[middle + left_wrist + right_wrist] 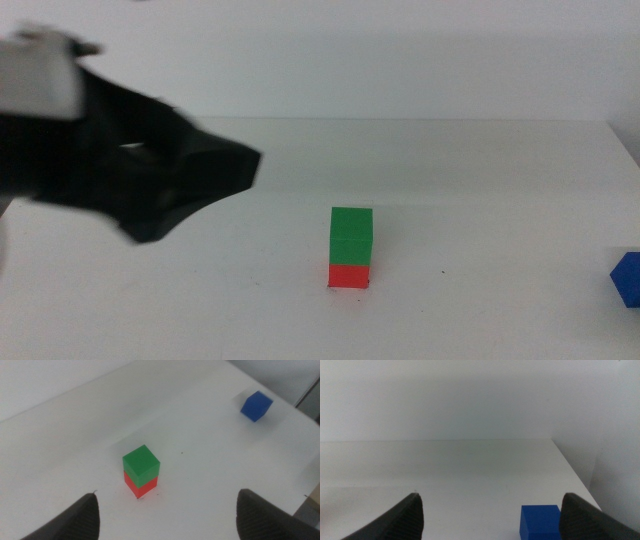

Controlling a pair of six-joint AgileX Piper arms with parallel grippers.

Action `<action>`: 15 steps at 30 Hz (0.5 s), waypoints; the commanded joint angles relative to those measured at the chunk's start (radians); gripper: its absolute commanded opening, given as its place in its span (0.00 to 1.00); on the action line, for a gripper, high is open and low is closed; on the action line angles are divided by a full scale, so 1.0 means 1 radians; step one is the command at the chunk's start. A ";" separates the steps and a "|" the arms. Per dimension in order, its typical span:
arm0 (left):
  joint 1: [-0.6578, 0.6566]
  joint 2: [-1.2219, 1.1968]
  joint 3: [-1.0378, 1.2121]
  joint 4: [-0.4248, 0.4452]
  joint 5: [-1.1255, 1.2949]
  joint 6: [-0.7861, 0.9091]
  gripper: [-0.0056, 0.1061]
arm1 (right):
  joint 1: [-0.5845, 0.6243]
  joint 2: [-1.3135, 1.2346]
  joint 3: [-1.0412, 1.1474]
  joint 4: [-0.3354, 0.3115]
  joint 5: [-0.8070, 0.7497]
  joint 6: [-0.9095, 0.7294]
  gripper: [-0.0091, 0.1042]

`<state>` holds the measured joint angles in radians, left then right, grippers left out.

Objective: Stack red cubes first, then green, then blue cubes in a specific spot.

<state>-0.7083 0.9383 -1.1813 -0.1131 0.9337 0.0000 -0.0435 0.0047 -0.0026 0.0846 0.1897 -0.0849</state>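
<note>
A green cube (352,234) sits squarely on a red cube (349,275) at the middle of the white table; the left wrist view shows the same green cube (142,463) on the red cube (143,486). The specific spot is hidden under this stack. My left gripper (203,195) hovers open to the left of the stack, above the table, holding nothing (167,517). The blue cube (628,279) lies alone at the table's right edge (256,406). My right gripper (490,517) is open and low, with the blue cube (540,521) just ahead of it, nearer its right jaw.
The white table's (480,180) right edge runs just past the blue cube. A pale wall stands behind the table's far edge. A tiny dark speck (443,271) marks the surface right of the stack.
</note>
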 commanded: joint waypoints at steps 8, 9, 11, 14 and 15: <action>0.002 -0.107 0.026 -0.019 -0.016 -0.006 0.89 | -0.006 -0.005 0.003 -0.005 -0.006 -0.002 0.78; 0.002 -0.109 0.026 -0.019 -0.016 -0.006 0.89 | -0.006 -0.005 0.003 -0.005 -0.006 -0.002 0.78; 0.002 -0.109 0.026 -0.019 -0.016 -0.006 0.89 | -0.006 -0.005 0.003 -0.005 -0.006 -0.002 0.78; 0.002 -0.109 0.026 -0.017 -0.031 0.000 0.89 | -0.006 -0.005 0.003 -0.005 -0.006 -0.002 0.78; 0.002 -0.109 0.026 -0.017 -0.039 0.000 0.89 | -0.006 -0.005 0.003 -0.005 -0.006 -0.002 0.78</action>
<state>-0.7083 0.8337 -1.1569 -0.1222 0.9191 0.0000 -0.0435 0.0047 -0.0026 0.0846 0.1897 -0.0849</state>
